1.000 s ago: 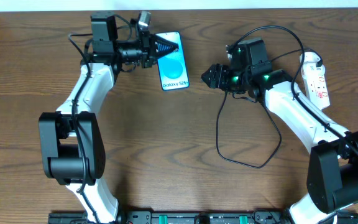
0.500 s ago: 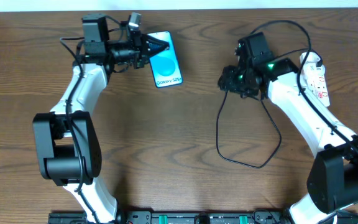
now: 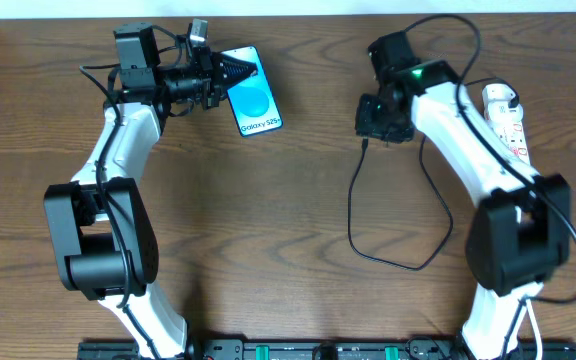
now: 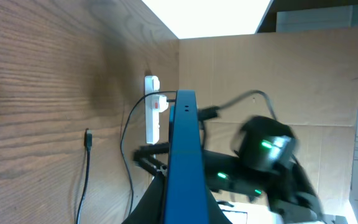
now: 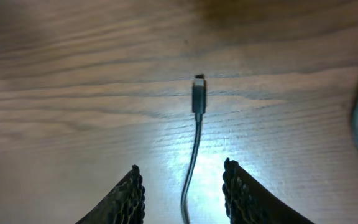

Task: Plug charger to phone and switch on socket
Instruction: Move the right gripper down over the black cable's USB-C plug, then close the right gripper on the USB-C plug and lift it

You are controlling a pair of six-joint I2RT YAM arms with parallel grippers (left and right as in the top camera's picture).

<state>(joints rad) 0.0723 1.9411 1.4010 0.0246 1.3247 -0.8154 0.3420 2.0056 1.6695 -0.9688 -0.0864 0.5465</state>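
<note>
Left claw (image 3: pixel 236 74) pinching the phone (image 3: pixel 256 100) by one end, right claw (image 5: pixel 183 190) spread over the charger (image 5: pixel 198 98) plug lying on the desk (image 3: pixel 268 220), socket (image 3: pixel 508 125) near the right arm

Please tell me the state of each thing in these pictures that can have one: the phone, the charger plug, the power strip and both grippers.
Phone: screen lit, gripped at one end, no plug in it.
Charger plug: unplugged, lying free on the table.
Power strip: lying on the table; switch position too small to tell.
Left gripper: shut on the phone.
Right gripper: open, over the table just behind the charger plug.
</note>
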